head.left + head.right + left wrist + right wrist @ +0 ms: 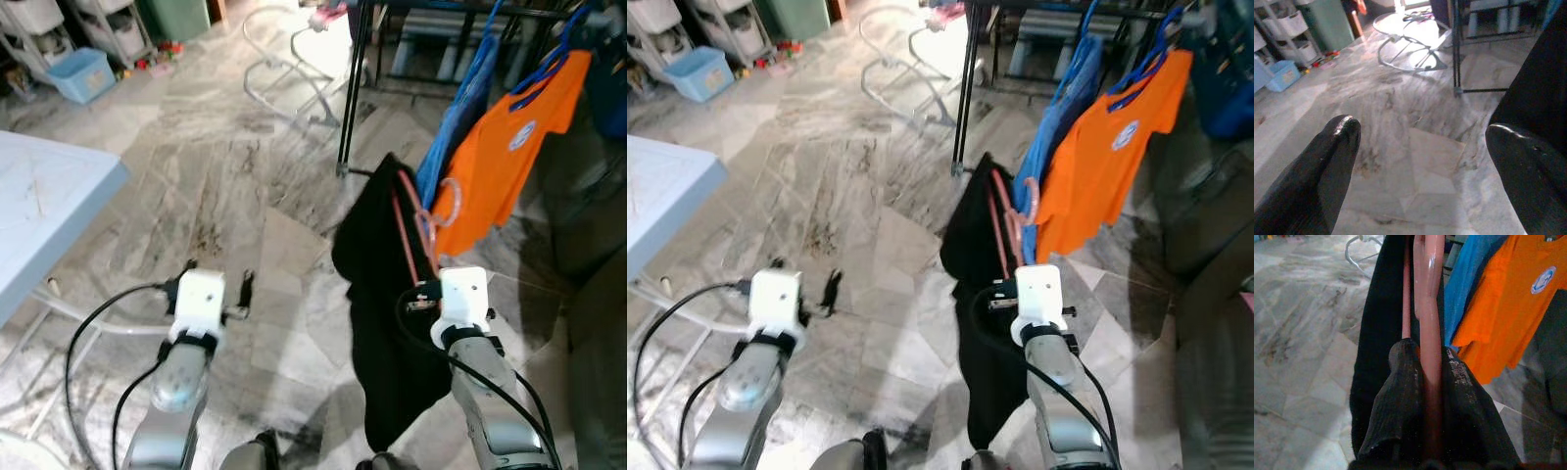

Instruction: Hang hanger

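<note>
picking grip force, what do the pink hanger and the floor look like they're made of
Pink hanger: likely glossy moulded plastic; it shows bright highlights along a smooth rounded bar, clamped in the right tool. Floor: polished grey veined stone or stone-look tile, with visible joints and sheen.

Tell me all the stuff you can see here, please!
hanger: one, pink, clamped in the right gripper, carrying the black garment
garment: one, black, draped on the hanger
shirt: one, orange, hanging on the rack
cloth: one, blue, hanging beside the shirt
rack: one, black, ahead on the right
table: one, pale blue, at the left
bin: one, light blue, far left on the floor
frame: one, white tube, on the far floor
left gripper: black fingers apart, holding nothing, over the floor
right gripper: black fingers closed on the hanger
</note>
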